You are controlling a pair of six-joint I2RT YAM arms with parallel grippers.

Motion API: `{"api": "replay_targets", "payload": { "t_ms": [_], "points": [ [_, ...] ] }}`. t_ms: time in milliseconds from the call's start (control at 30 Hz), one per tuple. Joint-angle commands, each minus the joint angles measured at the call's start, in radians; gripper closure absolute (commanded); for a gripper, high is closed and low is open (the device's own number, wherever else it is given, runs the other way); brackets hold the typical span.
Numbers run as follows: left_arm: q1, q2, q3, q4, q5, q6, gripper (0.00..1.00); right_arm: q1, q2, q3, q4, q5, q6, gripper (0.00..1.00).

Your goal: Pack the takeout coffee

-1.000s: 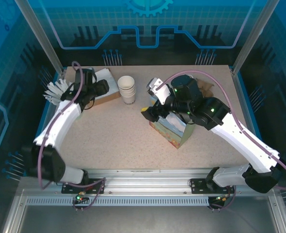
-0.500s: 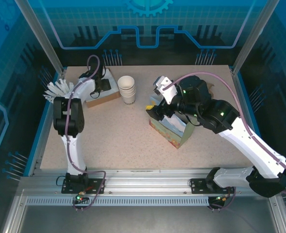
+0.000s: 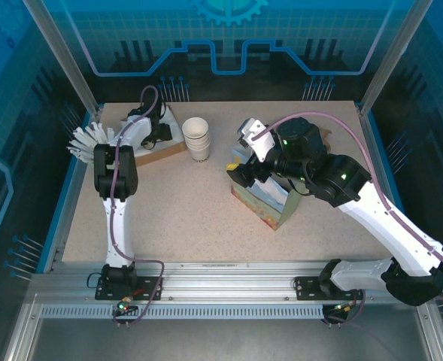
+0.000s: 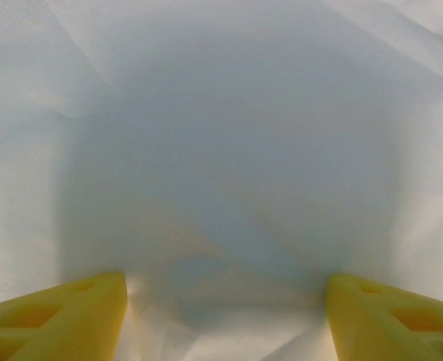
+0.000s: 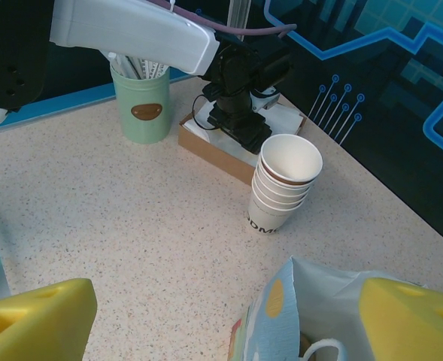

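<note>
Table: speckled, with everything standing on it.
Right arm: reached over the bag.
Left arm: bent toward the far left corner.
Bag: stood open, near the cups.
Box: cardboard, white paper inside, beside a green pot.
Cups: white lidless stack, between box and bag.
Right gripper: released, fingers wide, above the bag's mouth.
Left gripper: released, empty, close over white paper.
Coffee: could not tell where.

Left pincer parted, right pincer parted wide
</note>
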Motion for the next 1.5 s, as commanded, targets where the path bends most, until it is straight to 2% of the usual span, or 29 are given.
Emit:
{"api": "replay_targets", "payload": {
  "t_ms": [0,667,900,1200,1467],
  "points": [
    [0.014,0.028,0.026,-0.044,0.025,0.015,0.33,0.001,0.001,-0.012,-0.007,0.012,-0.005,0.09],
    [0.017,-0.059,0.019,-0.046,0.033,0.039,0.65,0.000,0.025,-0.011,-0.017,-0.002,0.001,0.09],
    [0.017,-0.080,0.020,-0.044,0.033,0.044,0.72,0.001,0.035,-0.005,-0.022,-0.007,-0.002,0.09],
    [0.023,-0.094,0.017,-0.045,0.033,0.055,0.73,0.000,0.045,0.003,-0.028,-0.011,-0.002,0.09],
    [0.034,-0.081,0.012,-0.047,0.045,0.061,0.86,0.001,0.038,-0.002,-0.035,-0.007,0.000,0.09]
  ]
}}
